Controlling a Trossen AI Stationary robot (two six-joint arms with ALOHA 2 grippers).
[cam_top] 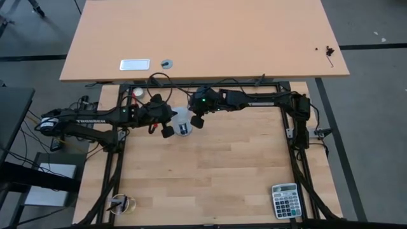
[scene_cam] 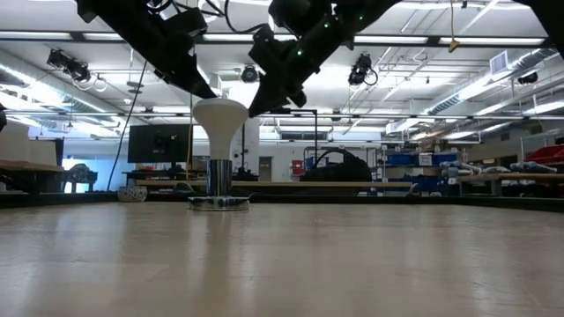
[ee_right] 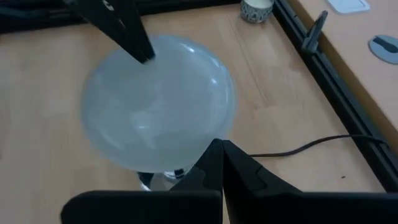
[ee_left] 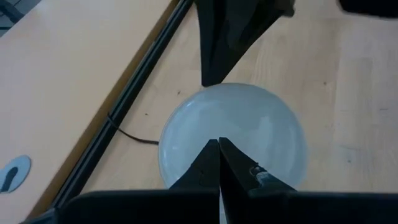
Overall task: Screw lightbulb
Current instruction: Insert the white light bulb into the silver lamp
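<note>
The white lightbulb [scene_cam: 220,113] stands upright, wide face up. Its narrow base [scene_cam: 218,174] sits in the flat socket disc [scene_cam: 218,202] on the wooden table. From above, the bulb [cam_top: 182,121] shows between the two arms. My left gripper [scene_cam: 209,91] is shut, its tip at the bulb's left upper rim. My right gripper [scene_cam: 255,111] is also shut, its tip at the bulb's right rim. In each wrist view, that arm's fingers point slanting down over the bulb's round face [ee_left: 233,134] [ee_right: 158,102]. My left gripper has its shut fingertips [ee_right: 144,55] slanting down from the table's left onto the edge of the bulb's face [ee_right: 155,62]. I cannot tell whether they touch it. My right gripper brings its shut fingertips [ee_left: 208,78] slanting down from the right to the opposite rim [ee_left: 217,90]. I cannot tell whether they touch it.
A black cord [ee_right: 311,146] runs from the socket toward the black frame rail [ee_right: 323,68]. A small white cup [ee_right: 257,9] stands at the far left corner. A calculator [cam_top: 286,200] lies near the right front. The middle of the table is bare wood.
</note>
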